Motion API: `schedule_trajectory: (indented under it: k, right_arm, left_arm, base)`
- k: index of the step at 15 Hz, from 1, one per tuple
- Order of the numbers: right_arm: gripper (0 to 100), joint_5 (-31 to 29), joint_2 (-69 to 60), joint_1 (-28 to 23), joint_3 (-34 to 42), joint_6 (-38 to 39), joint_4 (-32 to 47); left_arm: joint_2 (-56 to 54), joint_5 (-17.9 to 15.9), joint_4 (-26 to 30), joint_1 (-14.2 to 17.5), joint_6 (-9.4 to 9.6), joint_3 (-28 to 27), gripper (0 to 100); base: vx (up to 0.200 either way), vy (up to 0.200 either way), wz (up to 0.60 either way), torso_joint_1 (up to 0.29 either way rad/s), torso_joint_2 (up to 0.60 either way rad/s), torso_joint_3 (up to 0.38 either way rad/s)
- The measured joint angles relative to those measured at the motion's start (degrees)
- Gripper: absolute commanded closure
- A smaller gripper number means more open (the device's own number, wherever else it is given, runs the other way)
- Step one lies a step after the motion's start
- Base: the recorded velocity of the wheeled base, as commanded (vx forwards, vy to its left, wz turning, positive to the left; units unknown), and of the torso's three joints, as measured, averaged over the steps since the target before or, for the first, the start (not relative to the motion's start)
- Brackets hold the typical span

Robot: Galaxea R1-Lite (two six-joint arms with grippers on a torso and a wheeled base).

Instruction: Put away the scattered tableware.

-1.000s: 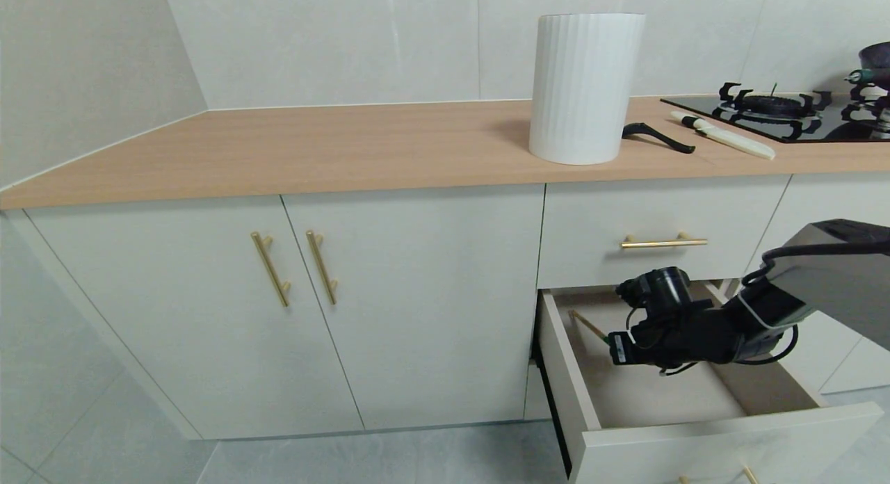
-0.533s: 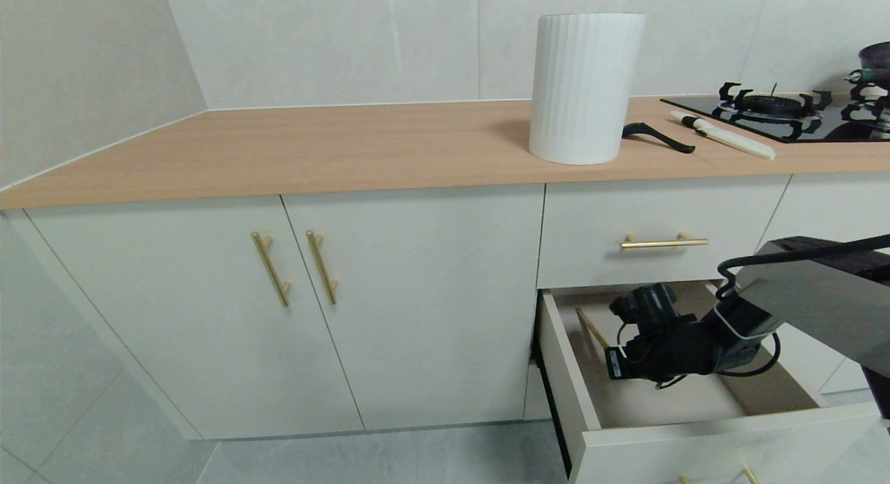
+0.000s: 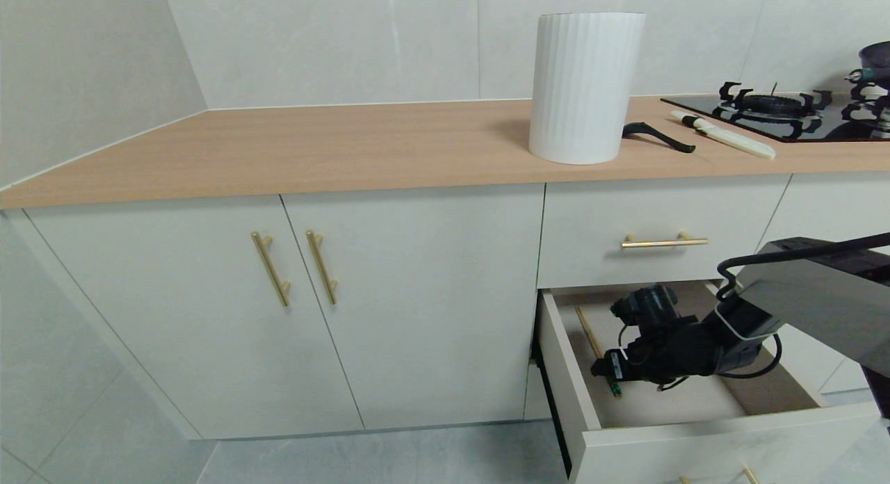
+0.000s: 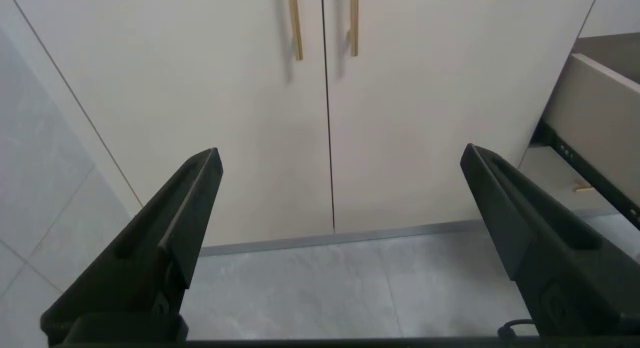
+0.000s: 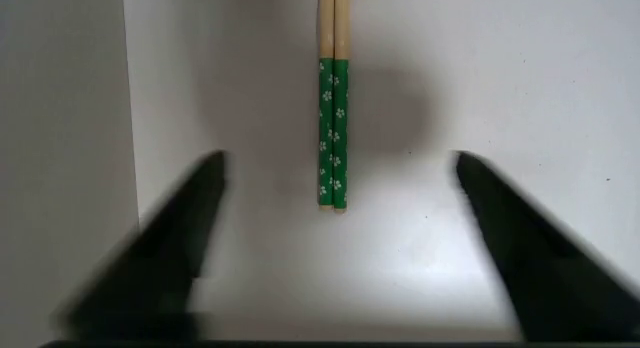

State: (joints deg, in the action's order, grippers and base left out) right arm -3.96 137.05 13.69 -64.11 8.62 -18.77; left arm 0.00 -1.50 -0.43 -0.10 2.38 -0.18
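Observation:
A pair of wooden chopsticks (image 3: 596,345) with green flowered ends lies flat on the floor of the open drawer (image 3: 567,362), near its left wall. My right gripper (image 3: 603,371) hovers low inside the drawer over their green ends. In the right wrist view the chopsticks (image 5: 333,98) lie between the spread fingers of that gripper (image 5: 338,188), which is open and touches nothing. On the counter lie a black-handled utensil (image 3: 657,136) and a white knife (image 3: 723,142). My left gripper (image 4: 340,163) is open and empty in front of the cabinet doors (image 4: 420,108), above the floor.
A tall white ribbed container (image 3: 583,87) stands on the wooden counter (image 3: 313,150). A gas hob (image 3: 786,112) sits at the far right. A shut drawer with a gold handle (image 3: 664,243) is right above the open one.
The right gripper sank lower into the drawer and let go of the chopsticks. They were tilted in its grip and now lie flat on the drawer floor.

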Motion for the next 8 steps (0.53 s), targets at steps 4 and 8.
schedule_trajectory:
  k: [4,8]
  right_arm:
    - [0,0.2,-3.6,0.0,1.8,0.1,0.1]
    - [0,0.1,-12.9,-0.7,6.2,-0.9,0.3]
  left_arm:
    - [0.0,0.0,0.0,0.0,0.00,0.0,0]
    - [0.0,0.0,0.0,0.0,-0.02,0.0,0]
  base:
    - [0.000,0.000,0.00,0.000,0.00,0.000]
    - [0.000,0.000,0.00,0.000,0.00,0.000]
